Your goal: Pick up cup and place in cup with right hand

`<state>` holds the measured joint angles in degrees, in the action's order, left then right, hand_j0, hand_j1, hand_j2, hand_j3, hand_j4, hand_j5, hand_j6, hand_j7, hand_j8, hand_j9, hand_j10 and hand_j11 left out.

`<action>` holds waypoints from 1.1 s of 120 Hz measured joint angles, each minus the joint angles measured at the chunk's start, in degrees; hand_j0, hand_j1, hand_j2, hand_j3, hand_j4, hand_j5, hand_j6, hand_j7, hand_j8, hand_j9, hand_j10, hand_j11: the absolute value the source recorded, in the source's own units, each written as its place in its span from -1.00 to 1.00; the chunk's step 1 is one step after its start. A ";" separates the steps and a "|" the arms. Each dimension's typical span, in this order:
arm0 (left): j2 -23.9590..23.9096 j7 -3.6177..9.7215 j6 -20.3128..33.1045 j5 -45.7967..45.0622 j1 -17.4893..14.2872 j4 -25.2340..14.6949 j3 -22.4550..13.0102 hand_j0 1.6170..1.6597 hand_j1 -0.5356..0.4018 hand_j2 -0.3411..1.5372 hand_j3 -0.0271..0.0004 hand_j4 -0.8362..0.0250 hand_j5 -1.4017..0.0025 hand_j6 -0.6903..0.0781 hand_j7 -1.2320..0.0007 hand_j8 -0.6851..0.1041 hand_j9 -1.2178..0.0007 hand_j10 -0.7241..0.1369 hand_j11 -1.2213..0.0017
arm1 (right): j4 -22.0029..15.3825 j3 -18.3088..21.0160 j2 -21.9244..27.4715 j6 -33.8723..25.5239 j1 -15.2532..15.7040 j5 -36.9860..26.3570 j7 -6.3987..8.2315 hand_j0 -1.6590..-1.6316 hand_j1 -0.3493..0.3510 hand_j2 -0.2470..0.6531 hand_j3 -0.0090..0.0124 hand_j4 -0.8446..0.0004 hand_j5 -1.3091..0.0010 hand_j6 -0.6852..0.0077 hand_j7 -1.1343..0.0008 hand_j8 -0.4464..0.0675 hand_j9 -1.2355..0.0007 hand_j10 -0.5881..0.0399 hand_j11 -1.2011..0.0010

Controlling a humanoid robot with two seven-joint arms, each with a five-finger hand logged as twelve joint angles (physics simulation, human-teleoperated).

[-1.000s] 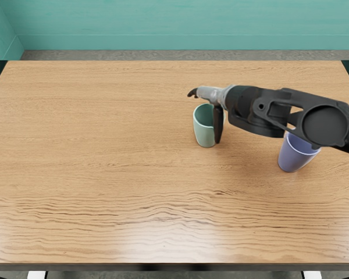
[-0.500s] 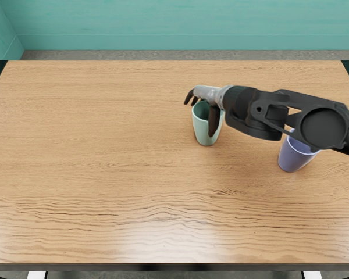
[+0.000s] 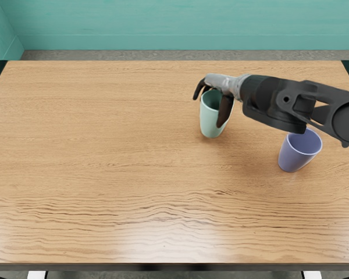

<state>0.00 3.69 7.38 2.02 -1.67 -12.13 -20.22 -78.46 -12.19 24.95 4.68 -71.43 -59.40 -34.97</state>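
Green cup (image 3: 209, 123) is shifting from its earlier spot toward desk's (image 3: 104, 174) far right corner; right robot hand (image 3: 211, 108) is gripping it from above.

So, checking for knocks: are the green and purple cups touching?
Apart: the head view shows bare wood between the green cup and the purple cup.

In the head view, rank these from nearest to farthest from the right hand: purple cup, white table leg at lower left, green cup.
1. Green cup: nearest, held in the right hand.
2. Purple cup: on the picture's right side.
3. White table leg: farthest, at the lower left.
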 joint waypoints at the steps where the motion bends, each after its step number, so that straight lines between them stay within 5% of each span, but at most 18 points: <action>1: 0.00 0.00 0.00 0.00 0.00 0.00 0.00 0.92 0.89 -0.64 0.98 0.94 1.00 0.80 1.00 0.74 1.00 0.68 1.00 | -0.37 -0.12 0.32 0.01 0.00 0.02 0.00 -0.62 -0.02 -0.60 -0.18 -0.06 0.12 -0.20 -0.02 -0.53 0.09 -0.44 0.03; 57: 0.00 0.00 0.00 0.00 0.00 0.00 0.00 0.92 0.89 -0.64 0.98 0.94 1.00 0.80 1.00 0.74 1.00 0.68 1.00 | -19.19 -9.52 20.44 9.61 0.02 5.02 -0.02 -0.61 -0.03 -0.60 -0.15 -0.06 0.11 -0.22 -0.03 -0.58 0.07 -0.45 0.02; 79: 0.00 0.00 0.00 0.00 0.00 0.00 0.00 0.92 0.89 -0.64 0.98 0.94 1.00 0.80 1.00 0.74 1.00 0.68 1.00 | -21.12 -12.52 24.25 17.65 0.27 7.13 -0.03 -0.59 -0.08 -0.67 -0.06 -0.03 0.11 -0.24 -0.01 -0.59 0.07 -0.41 0.03; 82: 0.00 0.00 0.00 0.00 0.00 0.00 0.00 0.92 0.89 -0.64 0.98 0.94 1.00 0.80 1.00 0.74 1.00 0.68 1.00 | -21.22 -13.42 24.96 19.43 0.33 7.98 -0.04 -0.62 -0.03 -0.63 -0.32 -0.02 0.11 -0.26 -0.01 -0.59 0.07 -0.37 0.04; 84: 0.00 0.00 0.00 0.00 0.00 0.00 0.00 0.92 0.89 -0.64 0.98 0.94 1.00 0.80 1.00 0.74 1.00 0.68 1.00 | -21.27 -14.00 25.47 20.57 0.36 8.50 -0.04 -0.61 -0.04 -0.65 -0.10 -0.02 0.11 -0.24 -0.01 -0.60 0.07 -0.37 0.04; 98: 0.00 0.00 0.00 0.00 0.00 0.00 0.00 0.92 0.89 -0.64 0.98 0.94 1.00 0.80 1.00 0.74 1.00 0.68 1.00 | -21.46 -18.01 28.87 27.04 0.52 12.41 -0.06 -0.62 0.00 -0.66 -0.16 0.02 0.09 -0.24 -0.01 -0.52 0.06 -0.32 0.04; 132: 0.00 0.00 0.00 0.00 0.00 0.00 0.00 0.92 0.89 -0.64 0.97 0.94 1.00 0.80 1.00 0.74 1.00 0.68 1.00 | -21.54 -20.90 32.69 30.13 0.94 14.89 -0.05 -0.57 0.04 -0.67 -0.18 -0.03 0.09 -0.20 -0.02 -0.47 0.07 -0.27 0.04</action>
<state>0.00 3.69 7.38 2.02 -1.67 -12.13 -20.21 -100.00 -33.09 57.64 34.81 -70.49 -44.51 -35.01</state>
